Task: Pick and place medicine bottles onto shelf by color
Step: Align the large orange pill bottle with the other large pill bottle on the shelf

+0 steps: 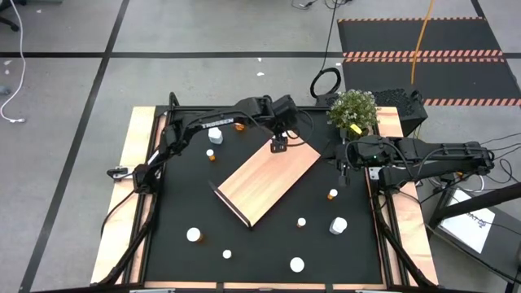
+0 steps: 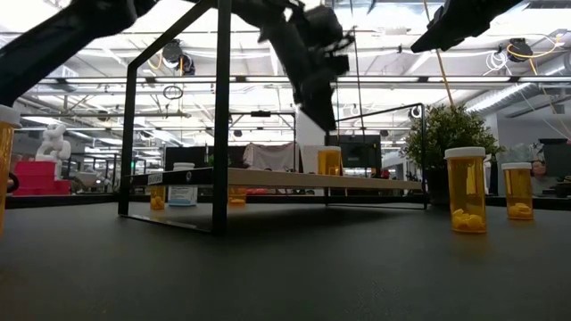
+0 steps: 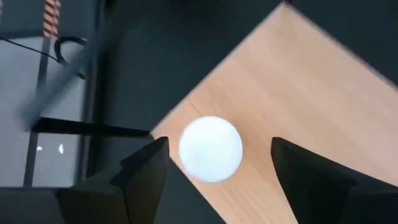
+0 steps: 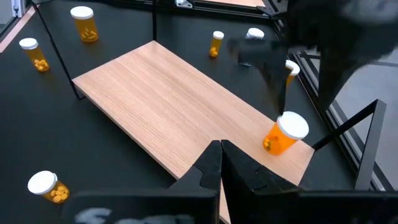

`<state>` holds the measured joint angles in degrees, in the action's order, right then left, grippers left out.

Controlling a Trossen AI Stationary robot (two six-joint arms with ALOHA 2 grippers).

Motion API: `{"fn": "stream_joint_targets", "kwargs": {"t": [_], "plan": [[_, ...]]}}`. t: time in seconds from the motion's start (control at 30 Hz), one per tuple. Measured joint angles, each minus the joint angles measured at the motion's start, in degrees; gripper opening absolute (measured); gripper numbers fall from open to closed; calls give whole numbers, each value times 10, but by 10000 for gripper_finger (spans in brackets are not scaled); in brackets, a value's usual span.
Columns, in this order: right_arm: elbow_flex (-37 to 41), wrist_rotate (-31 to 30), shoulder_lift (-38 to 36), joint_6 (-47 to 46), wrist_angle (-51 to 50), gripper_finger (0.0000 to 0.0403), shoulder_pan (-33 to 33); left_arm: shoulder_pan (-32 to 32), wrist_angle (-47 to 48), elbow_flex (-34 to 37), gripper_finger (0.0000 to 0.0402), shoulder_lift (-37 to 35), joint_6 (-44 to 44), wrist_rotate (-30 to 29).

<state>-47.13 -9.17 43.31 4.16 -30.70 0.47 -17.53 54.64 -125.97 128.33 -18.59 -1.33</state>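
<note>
1. Your left gripper (image 3: 214,177) sits over the far corner of the shelf (image 1: 269,181), the one nearest the plant (image 1: 353,110). Fingers are spread apart, nothing clamped.
2. Directly under it stands an amber bottle (image 4: 285,134) with a white cap, upright on the shelf and close to that corner's edge. In the left wrist view the cap (image 3: 211,149) shows between the two fingers (image 3: 143,174), touching neither.
3. The low view shows the same bottle (image 2: 329,160) standing on the board, with the left gripper's tip just above and beside it.
4. Your right gripper (image 4: 219,163) hangs off the shelf, over the black mat (image 1: 187,203) near its right edge, just below the plant. Its fingers are pressed together and hold nothing.
5. The shelf lies diagonally mid-mat, raised on a dark frame, with its dark lip at the near short end.
6. The other bottles are all on the mat, off the shelf: three by the far left corner (image 1: 213,135), several white-capped ones along the near edge (image 1: 194,235), and a few near the right edge (image 1: 338,225).
7. Only one bottle is on the shelf.
</note>
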Motion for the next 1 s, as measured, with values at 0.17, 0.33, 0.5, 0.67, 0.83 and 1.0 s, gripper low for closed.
{"fn": "stream_joint_targets", "kwargs": {"t": [0.17,0.33,0.5,0.67,0.83,1.0], "plan": [[0,0,0,-7,0,0,0,9,30,0,274,-45,12,-2],[6,0,0,-29,4,0,0,8,98,0,273,-93,32,-21],[26,2,0,-50,7,0,0,7,176,0,273,-137,69,-46],[48,2,0,-69,15,0,0,0,182,36,273,-179,75,-53],[62,2,0,-79,38,0,0,-30,101,147,273,-229,57,-53],[73,2,0,-85,50,0,0,-74,31,251,273,-266,44,-22]]}}
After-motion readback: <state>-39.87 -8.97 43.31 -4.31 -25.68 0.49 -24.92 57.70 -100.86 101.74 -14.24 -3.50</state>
